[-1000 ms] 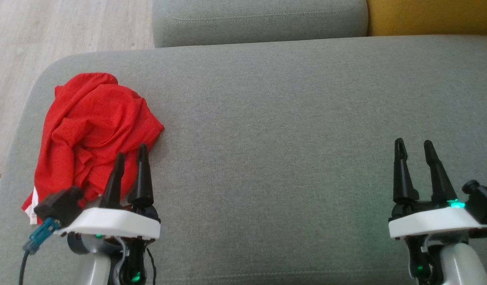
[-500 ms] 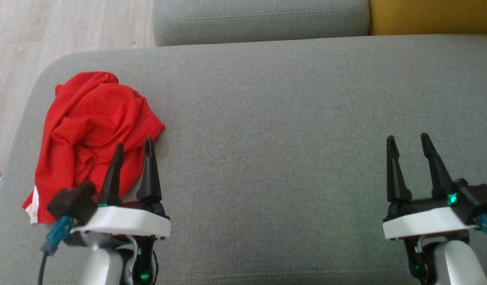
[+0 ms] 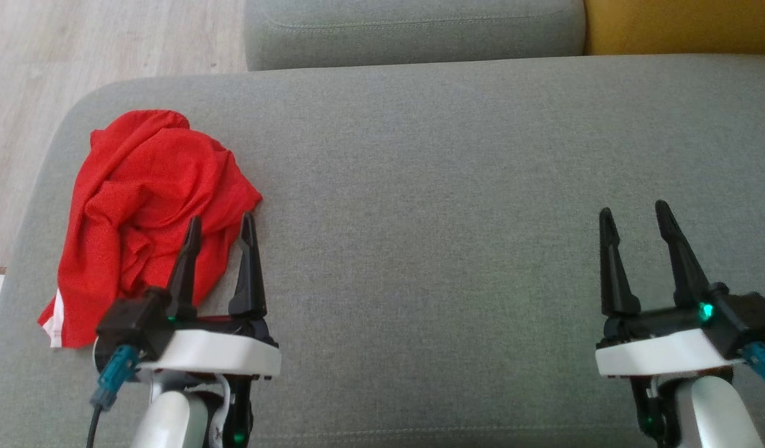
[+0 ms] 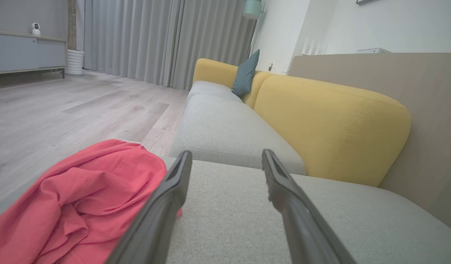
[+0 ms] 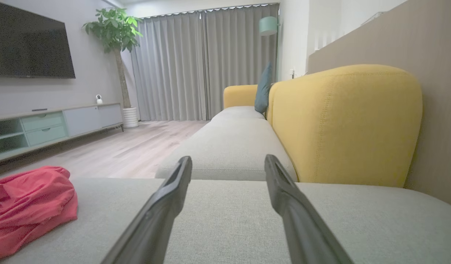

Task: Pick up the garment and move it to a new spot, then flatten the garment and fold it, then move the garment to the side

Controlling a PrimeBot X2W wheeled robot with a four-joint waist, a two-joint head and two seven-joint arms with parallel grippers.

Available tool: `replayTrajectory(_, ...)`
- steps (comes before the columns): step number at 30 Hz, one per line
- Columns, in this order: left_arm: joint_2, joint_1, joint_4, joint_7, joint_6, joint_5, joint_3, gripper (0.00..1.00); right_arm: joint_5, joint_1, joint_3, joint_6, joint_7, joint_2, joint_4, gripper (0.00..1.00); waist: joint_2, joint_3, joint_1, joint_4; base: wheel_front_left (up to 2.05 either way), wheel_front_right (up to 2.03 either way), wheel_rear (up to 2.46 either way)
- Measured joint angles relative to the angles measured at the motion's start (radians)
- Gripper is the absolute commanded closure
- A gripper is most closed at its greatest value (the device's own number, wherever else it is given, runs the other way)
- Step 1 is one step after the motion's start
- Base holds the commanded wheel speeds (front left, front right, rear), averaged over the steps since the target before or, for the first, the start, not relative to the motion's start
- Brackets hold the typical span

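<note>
Grey sofa seat (image 3: 451,155): red garment (image 3: 140,205) crumpled at left end, ungripped. Left gripper (image 3: 221,218), right gripper (image 3: 633,208) spread, empty. All steps left.

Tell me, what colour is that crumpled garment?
The garment is red, with a white strip at one edge; clearest in the head view.

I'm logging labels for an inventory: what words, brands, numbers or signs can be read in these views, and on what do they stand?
None can be read.
The red garment, the grey sofa seat and the yellow backrest carry no visible text.
A small dark mark on the left forearm is too blurred to read.
</note>
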State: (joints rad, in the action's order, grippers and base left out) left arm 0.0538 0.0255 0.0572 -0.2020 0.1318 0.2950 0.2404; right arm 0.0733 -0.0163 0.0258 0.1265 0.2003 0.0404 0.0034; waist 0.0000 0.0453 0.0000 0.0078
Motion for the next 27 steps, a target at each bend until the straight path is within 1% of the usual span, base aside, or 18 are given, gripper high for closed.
replayTrajectory(6, -0.003, -0.006, -0.039, -0.019, -0.036, -0.006, -0.013, 0.0, 0.104, 0.004, -0.009, 0.0, 0.017, 0.001, 0.076, 0.0, 0.0, -0.005, 0.0, 0.002, 0.0, 0.0, 0.0)
replayTrajectory(10, -0.003, -0.026, -0.106, -0.03, -0.054, -0.04, -0.01, 0.0, 0.145, 0.005, 0.001, 0.0, 0.029, 0.001, 0.137, 0.0, 0.0, -0.011, 0.0, 0.001, 0.0, 0.0, 0.0)
replayTrajectory(13, -0.003, -0.034, -0.127, -0.038, -0.054, -0.059, 0.002, 0.0, 0.143, 0.005, 0.002, 0.0, 0.034, 0.001, 0.158, 0.0, 0.0, -0.013, 0.0, -0.003, 0.0, 0.0, 0.0)
replayTrajectory(17, -0.004, -0.033, -0.124, -0.048, -0.051, -0.095, 0.008, 0.0, 0.111, 0.004, 0.002, 0.0, 0.048, 0.001, 0.165, 0.0, 0.0, -0.014, 0.0, -0.007, 0.0, 0.0, 0.0)
replayTrajectory(21, -0.004, -0.032, -0.118, -0.048, -0.044, -0.1, 0.008, 0.0, 0.103, 0.004, 0.002, 0.0, 0.051, 0.001, 0.165, 0.0, 0.0, -0.015, 0.0, -0.006, 0.0, 0.0, 0.0)
replayTrajectory(27, -0.004, -0.023, -0.112, -0.048, -0.039, -0.1, 0.009, 0.0, 0.105, 0.004, 0.014, 0.0, 0.051, 0.001, 0.168, 0.0, 0.0, -0.016, 0.0, 0.022, 0.0, 0.0, 0.0)
